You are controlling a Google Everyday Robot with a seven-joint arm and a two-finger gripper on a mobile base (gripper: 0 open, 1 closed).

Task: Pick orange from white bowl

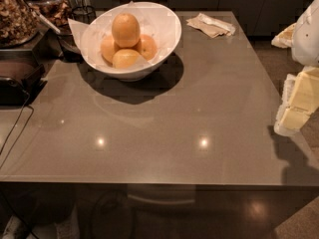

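The orange point(125, 30) is pale yellow-orange, slightly oval and the largest. It rests on top of three smaller, rounder oranges point(127, 58) in the white bowl point(167, 26). The bowl is wide and glossy, has a slanted rim and is lined with thin white paper. It stands at the far left-centre of the grey-brown table point(164, 123). My gripper point(297, 105), white with pale yellow parts, is at the right edge of the view over the table's right side. It is far to the right of the bowl, nearer the front, and holds nothing.
A crumpled paper napkin point(211, 25) lies at the back right of the table. Glass jars of snacks point(17, 14) and a black appliance point(17, 81) with a cable stand along the left. The table's front edge point(159, 184) runs across the lower part of the view.
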